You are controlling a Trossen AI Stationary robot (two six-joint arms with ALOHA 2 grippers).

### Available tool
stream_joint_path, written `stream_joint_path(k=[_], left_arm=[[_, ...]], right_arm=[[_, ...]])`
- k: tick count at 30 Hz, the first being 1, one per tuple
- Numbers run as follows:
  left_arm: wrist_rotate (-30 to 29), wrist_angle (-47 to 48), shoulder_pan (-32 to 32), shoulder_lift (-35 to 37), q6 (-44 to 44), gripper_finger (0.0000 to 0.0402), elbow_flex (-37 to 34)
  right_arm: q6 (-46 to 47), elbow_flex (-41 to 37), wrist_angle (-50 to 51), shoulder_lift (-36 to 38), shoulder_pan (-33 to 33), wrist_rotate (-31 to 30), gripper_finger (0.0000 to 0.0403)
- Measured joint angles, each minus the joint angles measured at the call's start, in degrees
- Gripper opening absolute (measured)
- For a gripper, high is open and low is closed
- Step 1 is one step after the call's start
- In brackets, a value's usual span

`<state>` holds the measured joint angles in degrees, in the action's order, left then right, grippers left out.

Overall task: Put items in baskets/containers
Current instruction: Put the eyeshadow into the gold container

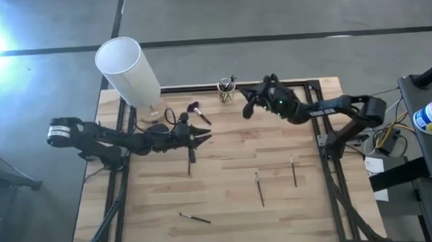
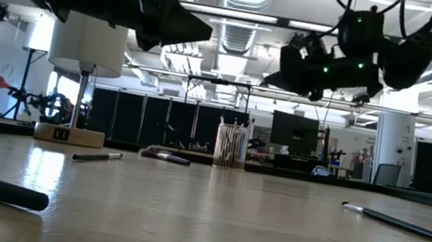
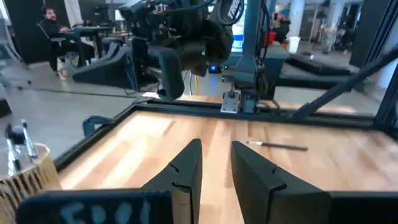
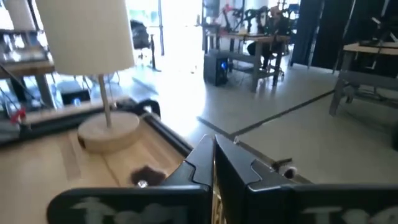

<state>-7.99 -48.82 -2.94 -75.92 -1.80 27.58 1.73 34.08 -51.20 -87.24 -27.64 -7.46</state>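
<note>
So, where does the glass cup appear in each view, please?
High view: cup at the table's far edge, near the middle, just left of the right hand.
Low view: centre, far across the table, brushes standing in it.
Left wrist view: lower left corner.
Right wrist view: not in it.
Shared landmark: the white lamp, left of the cup in the high and low views.

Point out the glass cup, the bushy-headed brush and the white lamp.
glass cup (image 1: 226, 91), high view, on its rim.
bushy-headed brush (image 1: 194, 108), high view, on its bushy head.
white lamp (image 1: 128, 71), high view, on the shade's side.
</note>
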Motion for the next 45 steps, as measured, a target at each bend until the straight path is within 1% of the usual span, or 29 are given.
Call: stream_joint_path(k=[2, 5, 8, 10, 13, 16, 18, 21, 24, 26, 28, 30, 32, 35, 37, 40, 45], left_arm=[[1.42, 1.00, -0.21, -0.12, -2.39, 0.0078, 0.57], [5.51, 3.17, -0.35, -1.10, -2.42, 0.0078, 2.10], [5.90, 7.20, -0.31, -3.14, -0.43, 0.0078, 4.66], [4.93, 7.95, -0.33, -5.18, 1.89, 0.0076, 6.37], [4.63, 7.89, -0.34, -8.56, 4.19, 0.0056, 8.98], [4.68, 8.98, -0.33, -11.16, 4.03, 0.0014, 11.40], [4.68, 9.06, -0.33, -12.46, 3.13, 0.0006, 12.25], [4.66, 10.66, -0.34, -13.38, 0.50, 0.0001, 13.11], [3.07, 19.28, -0.92, -12.03, -3.56, 0.0002, 14.85], [1.08, 27.93, -1.42, -10.75, -7.70, 0.0002, 16.84], [-0.13, 38.61, -1.75, -9.58, -9.67, 0.0003, 19.03], [-2.58, 46.91, -1.73, -9.31, -12.13, 0.0010, 21.10], [-5.72, 54.44, -1.72, -9.33, -14.75, 0.0025, 22.46], [-8.24, 61.78, -2.11, -10.02, -19.02, 0.0056, 23.76], [-8.71, 64.19, -2.70, -10.63, -21.58, 0.0076, 23.76], [-8.56, 64.67, -3.96, -11.53, -25.50, 0.0099, 23.35], [-8.46, 67.26, -6.16, -14.05, -30.55, 0.0117, 22.70]], right_arm=[[1.96, 0.02, -0.07, 1.28, 0.01, 0.18, 0.0008], [5.14, 0.98, -0.19, 1.92, 0.03, 0.44, 0.0008], [5.74, 2.21, 0.04, 1.90, 0.02, 0.46, 0.0008], [5.62, 3.07, 0.04, 1.83, 0.02, 0.38, 0.0008], [6.02, 4.06, 2.05, 1.77, 0.05, 0.24, 0.0008], [4.50, 4.59, 5.06, 2.09, 0.02, 2.34, 0.0008], [3.76, 4.83, 7.80, 2.15, 0.05, 2.96, 0.0008], [2.58, 5.03, 15.61, 2.22, 0.03, 3.02, 0.0008], [1.64, 4.54, 20.25, 1.99, 0.02, 2.95, 0.0008], [1.30, 3.26, 20.63, 1.95, 0.12, 2.95, 0.0008], [1.29, 1.89, 19.52, 1.90, 0.44, 2.93, 0.0008], [1.28, 0.19, 17.52, 2.01, 0.96, 2.93, 0.0008], [1.38, -1.87, 14.64, 2.01, 1.77, 2.81, 0.0008], [2.08, -5.43, 9.29, 2.01, 3.00, 2.88, 0.0008], [2.11, -7.52, 5.70, 2.03, 3.44, 2.88, 0.0008], [2.19, -9.13, 3.40, 2.15, 3.47, 2.87, 0.0008], [2.17, -10.12, 2.81, 2.66, 3.50, 2.83, 0.0008]])
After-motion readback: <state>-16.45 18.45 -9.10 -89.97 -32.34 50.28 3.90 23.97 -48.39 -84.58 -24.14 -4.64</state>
